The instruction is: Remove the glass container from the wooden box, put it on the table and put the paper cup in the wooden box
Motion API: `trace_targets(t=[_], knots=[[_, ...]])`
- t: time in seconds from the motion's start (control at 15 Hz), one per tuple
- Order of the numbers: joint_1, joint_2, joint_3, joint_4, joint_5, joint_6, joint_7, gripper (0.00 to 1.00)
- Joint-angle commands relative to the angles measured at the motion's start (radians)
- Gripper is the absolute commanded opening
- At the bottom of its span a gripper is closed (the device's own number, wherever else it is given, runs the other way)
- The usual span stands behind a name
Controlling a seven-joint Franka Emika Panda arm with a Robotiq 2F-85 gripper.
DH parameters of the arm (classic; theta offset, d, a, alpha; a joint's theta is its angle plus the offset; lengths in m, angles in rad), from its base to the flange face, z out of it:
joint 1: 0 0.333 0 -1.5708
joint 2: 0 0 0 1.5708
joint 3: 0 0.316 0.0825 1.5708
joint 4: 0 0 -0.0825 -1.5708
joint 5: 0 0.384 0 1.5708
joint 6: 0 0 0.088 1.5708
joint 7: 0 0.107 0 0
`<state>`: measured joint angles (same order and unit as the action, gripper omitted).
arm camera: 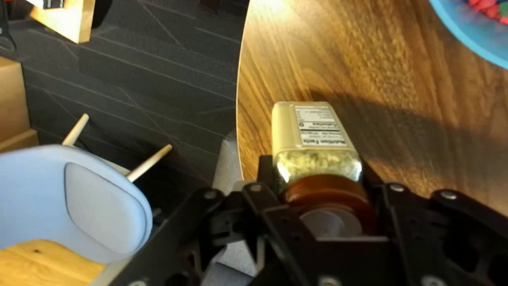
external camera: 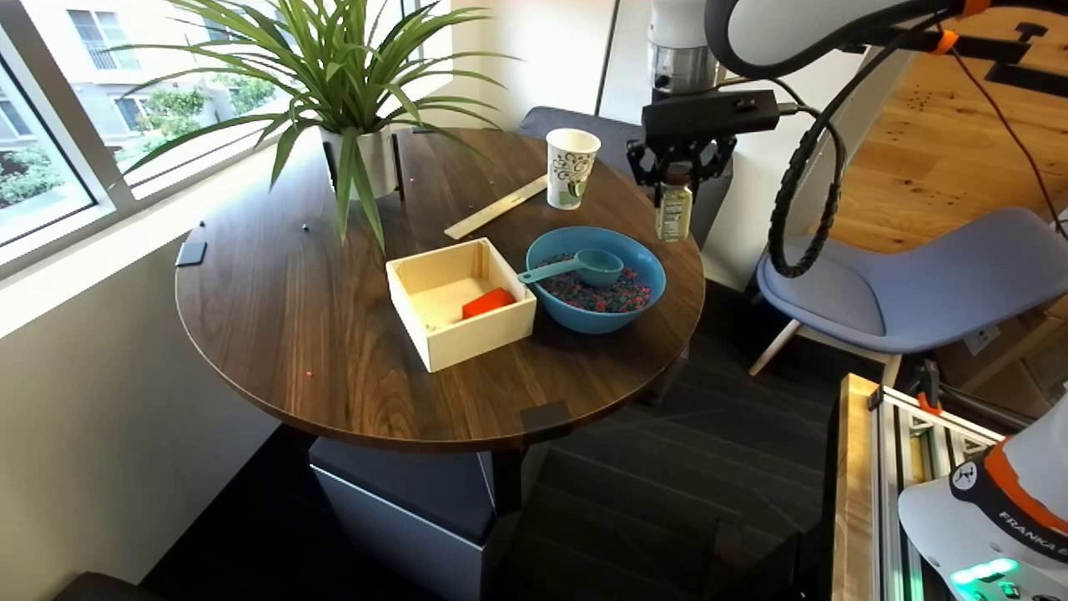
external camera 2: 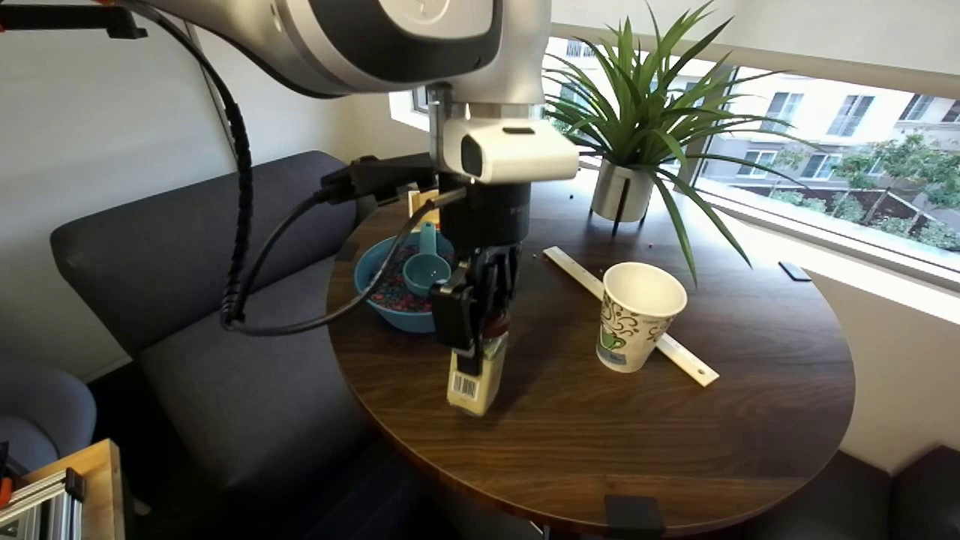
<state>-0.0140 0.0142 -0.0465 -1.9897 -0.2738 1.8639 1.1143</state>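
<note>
Jaws tight on glass container, near edge of table, bare wood towards blue bowl

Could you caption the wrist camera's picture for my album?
Black fingers grip a brown-capped glass container near the edge of a wooden table, a blue bowl peeking in at upper right.

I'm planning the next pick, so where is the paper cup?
In an exterior view, the paper cup stands upright on the table beyond the blue bowl, by the pale strip, left of the gripper in the picture.
</note>
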Motion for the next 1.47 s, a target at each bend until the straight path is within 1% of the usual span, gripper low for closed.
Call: trace_targets(t=[0.0, 0.13, 0.27, 0.53, 0.67, 0.73, 0.8, 0.93, 1.0, 1.07, 1.13, 1.2, 1.33, 1.4], knots=[[-0.026, -0.023, -0.015, -0.080, 0.069, 0.078, 0.133, 0.24], [-0.039, -0.033, -0.025, -0.113, 0.110, 0.149, 0.181, 0.24], [-0.050, -0.045, -0.034, -0.146, 0.141, 0.243, 0.217, 0.24], [-0.061, -0.060, -0.039, -0.187, 0.118, 0.408, 0.313, 0.24], [-0.062, -0.052, -0.035, -0.193, 0.105, 0.436, 0.332, 0.24], [-0.059, -0.046, -0.032, -0.190, 0.106, 0.434, 0.327, 0.73], [-0.057, -0.042, -0.029, -0.188, 0.101, 0.430, 0.328, 0.75], [-0.052, -0.039, -0.022, -0.178, 0.093, 0.414, 0.318, 0.88], [-0.049, -0.046, -0.018, -0.172, 0.086, 0.401, 0.312, 0.97], [-0.046, -0.054, -0.014, -0.167, 0.074, 0.389, 0.310, 1.00], [-0.043, -0.072, -0.009, -0.163, 0.064, 0.379, 0.298, 1.00], [-0.042, -0.095, -0.004, -0.153, 0.046, 0.344, 0.291, 1.00], [-0.043, -0.139, 0.008, -0.125, 0.029, 0.240, 0.257, 1.00], [-0.046, -0.164, 0.015, -0.105, -0.005, 0.188, 0.274, 1.00]])
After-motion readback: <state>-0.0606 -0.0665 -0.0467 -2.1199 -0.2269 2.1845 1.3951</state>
